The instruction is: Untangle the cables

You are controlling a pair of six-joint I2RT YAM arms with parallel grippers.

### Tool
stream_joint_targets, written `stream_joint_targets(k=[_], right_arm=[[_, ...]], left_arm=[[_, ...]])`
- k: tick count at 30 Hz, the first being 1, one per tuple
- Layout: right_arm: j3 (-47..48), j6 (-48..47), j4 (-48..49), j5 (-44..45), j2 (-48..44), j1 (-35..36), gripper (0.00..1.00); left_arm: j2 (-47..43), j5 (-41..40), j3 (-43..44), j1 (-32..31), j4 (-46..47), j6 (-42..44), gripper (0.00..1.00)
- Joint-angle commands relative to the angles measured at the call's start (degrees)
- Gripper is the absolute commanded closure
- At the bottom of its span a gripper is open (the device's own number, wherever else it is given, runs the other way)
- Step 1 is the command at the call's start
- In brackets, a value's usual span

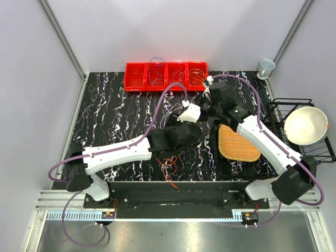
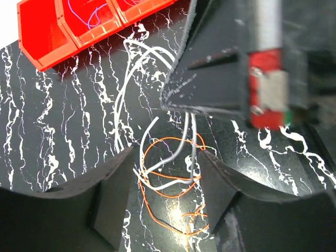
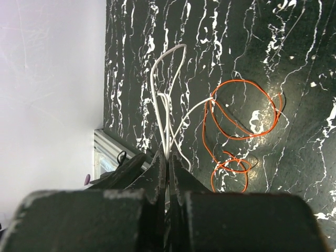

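Right arm's fingers (image 3: 157, 173) clenched on thin white-grey cables (image 2: 187, 128), which rise off the black white-veined worktop (image 1: 105, 115) into the pinch; left arm's fingers (image 2: 113, 184) released, straddling those strands above thin orange cable loops (image 3: 212, 113) that lie flat and cross them. In the top view both arms crowd over this tangle and hide most of it; the orange cable's loops and tail show toward the near edge. Around: red plastic compartment bin (image 1: 135, 79) at the far edge holding more thin cables, woven yellow mat (image 1: 239, 143) just right of the tangle, black wire rack (image 1: 278, 107) with cream bowl (image 1: 305, 125), pale cup (image 1: 266, 67) at the far right corner.
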Motion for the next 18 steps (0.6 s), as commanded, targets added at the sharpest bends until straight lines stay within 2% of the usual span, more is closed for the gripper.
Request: stream_joint_targets(k=[1,3,9,14,18], right_arm=[[0.0,-0.6,0.2,-2.2,-2.7,0.1,1.00],[-0.2,-0.6,0.0,-2.5,-3.2,0.1,1.00],[-1.3,-0.6,-0.5,-4.1,-4.4,0.1,1.00],[-2.5,0.0,0.8,-5.7,-4.9,0.1,1.00],[-3.1,0.1,1.8,-6.9,-5.0,0.0,1.00]], left_arm=[[0.0,-1.0,2.3,0.6,2.7,0.1,0.46],[0.0,-0.5,2.0,1.0,3.2,0.3,0.51],[-1.4,2.7,-1.0,2.3,7.6,1.2,0.75],[-2.5,3.6,-2.4,2.3,10.4,1.8,1.00],[-3.6,4.0,-4.6,2.4,12.5,1.8,1.00]])
